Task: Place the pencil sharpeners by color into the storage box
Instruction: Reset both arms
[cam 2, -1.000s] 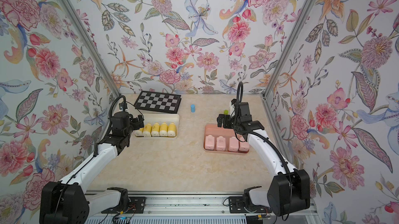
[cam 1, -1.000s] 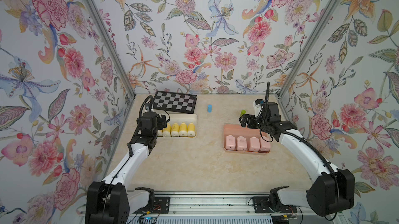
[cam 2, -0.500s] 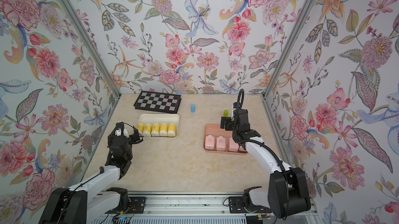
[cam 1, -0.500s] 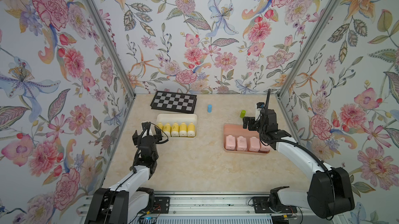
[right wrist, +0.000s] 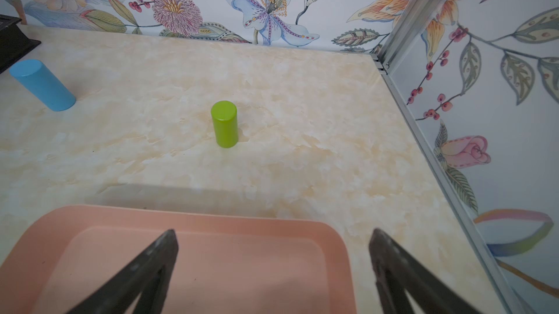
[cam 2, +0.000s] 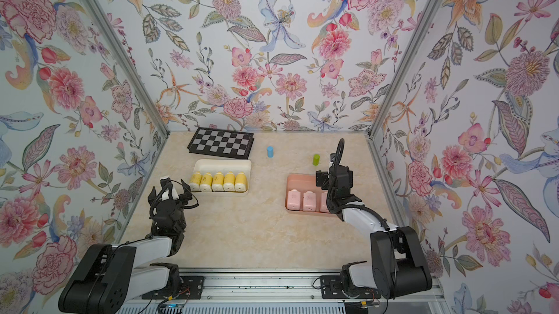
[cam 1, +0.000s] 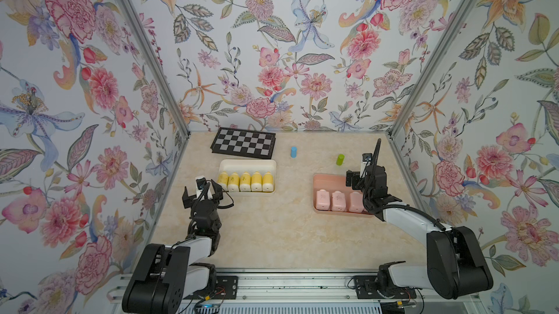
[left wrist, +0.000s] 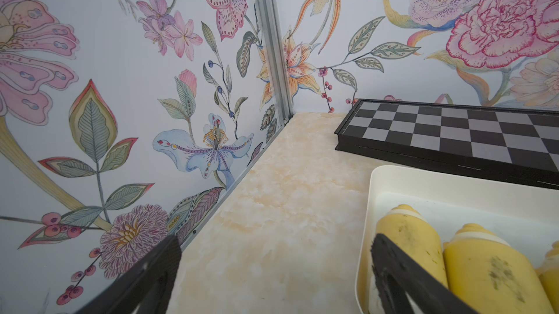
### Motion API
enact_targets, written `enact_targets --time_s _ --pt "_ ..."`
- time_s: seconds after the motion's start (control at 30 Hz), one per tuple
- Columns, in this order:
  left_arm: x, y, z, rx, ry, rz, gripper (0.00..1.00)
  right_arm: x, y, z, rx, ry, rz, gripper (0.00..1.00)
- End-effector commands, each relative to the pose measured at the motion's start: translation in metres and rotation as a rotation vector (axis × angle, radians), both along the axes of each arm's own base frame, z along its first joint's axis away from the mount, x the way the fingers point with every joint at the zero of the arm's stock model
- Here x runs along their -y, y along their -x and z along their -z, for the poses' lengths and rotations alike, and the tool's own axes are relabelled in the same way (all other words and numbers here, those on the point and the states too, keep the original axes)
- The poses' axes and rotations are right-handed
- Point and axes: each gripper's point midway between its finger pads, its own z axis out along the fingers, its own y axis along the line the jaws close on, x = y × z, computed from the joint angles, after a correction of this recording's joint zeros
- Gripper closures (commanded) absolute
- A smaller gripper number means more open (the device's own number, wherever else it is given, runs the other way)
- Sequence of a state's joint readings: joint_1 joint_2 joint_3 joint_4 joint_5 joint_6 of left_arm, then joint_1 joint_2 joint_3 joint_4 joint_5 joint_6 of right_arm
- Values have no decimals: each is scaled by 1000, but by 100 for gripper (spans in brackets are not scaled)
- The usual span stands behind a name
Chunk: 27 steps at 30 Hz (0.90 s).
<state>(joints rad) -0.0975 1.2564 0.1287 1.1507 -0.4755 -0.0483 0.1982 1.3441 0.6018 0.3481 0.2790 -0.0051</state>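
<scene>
Backed the left gripper (cam 1: 202, 194) off toward 7 o'clock, away from the 9 o'clock end of the cream tray (cam 1: 246, 162) crowded a second ago; spread wide, holding nothing. Eased the right gripper (cam 1: 364, 176) back a little too, hanging above the 1 o'clock corner of the pink tray (cam 1: 328, 176), likewise fully apart and empty.

Counted five yellow sharpeners (cam 1: 245, 182) in a row along the cream tray's 6 o'clock side. Counted three pink sharpeners (cam 1: 337, 200) lined up in the pink tray, with a fourth probably hidden behind the right arm (cam 1: 405, 215).

Found none loose on the table (cam 1: 272, 237); only a blue cylinder (cam 1: 293, 151) and a green cylinder (cam 1: 340, 159) toward 12 o'clock, beside a chessboard (cam 1: 243, 143). Reads as sorting finished, both arms retiring, nothing left to pick.
</scene>
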Motion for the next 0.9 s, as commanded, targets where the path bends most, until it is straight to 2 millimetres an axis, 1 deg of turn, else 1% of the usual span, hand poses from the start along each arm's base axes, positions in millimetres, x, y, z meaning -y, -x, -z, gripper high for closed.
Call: enact_targets --time_s 0.0,0.07,0.17,0.3,0.47,0.67,0.83,0.87 --pt "-5 0 -10 60 -17 -8 1 13 -1 -13 76 22 15 0" --pt "-5 -1 -10 76 -12 -8 1 17 2 -8 79 18 18 0" --pt "3 -6 -12 98 -3 41 1 24 4 -4 109 3 28 0" --pt "2 -3 -8 115 -2 42 1 34 5 -3 139 -23 45 0" --pt "3 4 -8 147 -2 49 1 38 5 -6 172 -44 44 0" --pt "8 -1 -7 138 -12 82 1 39 6 -9 206 -51 40 0" --pt "10 -2 -2 138 -16 89 1 40 9 -7 223 -51 37 0" --pt "10 -1 2 131 -22 90 1 41 10 -6 224 -54 35 0"
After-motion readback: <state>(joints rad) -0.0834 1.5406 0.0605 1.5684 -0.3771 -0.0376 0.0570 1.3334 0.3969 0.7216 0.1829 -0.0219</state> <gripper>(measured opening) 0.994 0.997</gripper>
